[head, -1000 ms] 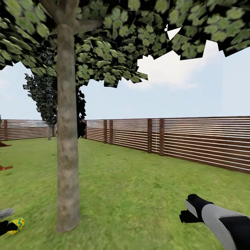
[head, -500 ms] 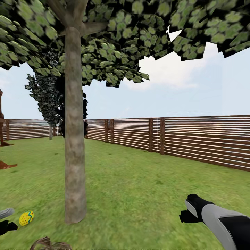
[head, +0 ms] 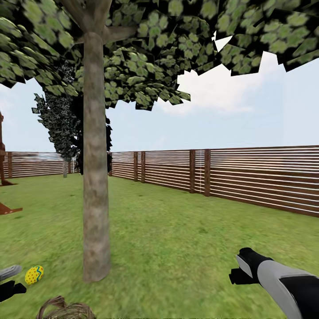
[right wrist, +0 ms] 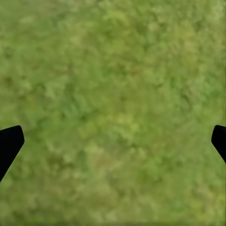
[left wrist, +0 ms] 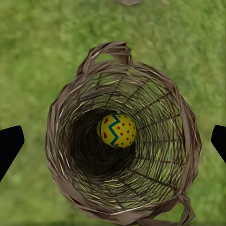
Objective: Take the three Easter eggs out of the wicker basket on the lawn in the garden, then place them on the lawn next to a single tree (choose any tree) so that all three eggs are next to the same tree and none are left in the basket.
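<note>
A yellow Easter egg [head: 34,274] lies on the lawn [head: 177,239], a short way left of the tree [head: 95,186] trunk's foot. My left gripper [head: 9,290] hangs over the basket, apart from that egg. In the left wrist view the left gripper [left wrist: 113,143] is open above the wicker basket [left wrist: 61,141], with another Easter egg [left wrist: 117,130] at the basket's bottom. The basket's rim [head: 66,310] also shows at the lower edge of the head view. My right gripper [head: 234,274] is open and empty over bare grass [right wrist: 113,103].
A brown slatted fence [head: 248,177] encloses the garden at the back and right. A dark conical tree [head: 62,128] stands behind the trunk. Part of a wooden playset [head: 5,208] shows at the far left. Open grass lies right of the tree.
The egg that was at my left gripper's fingers now lies free on the grass beside the trunk. The view has shifted, bringing the basket's rim into the picture. The right arm is unchanged.
</note>
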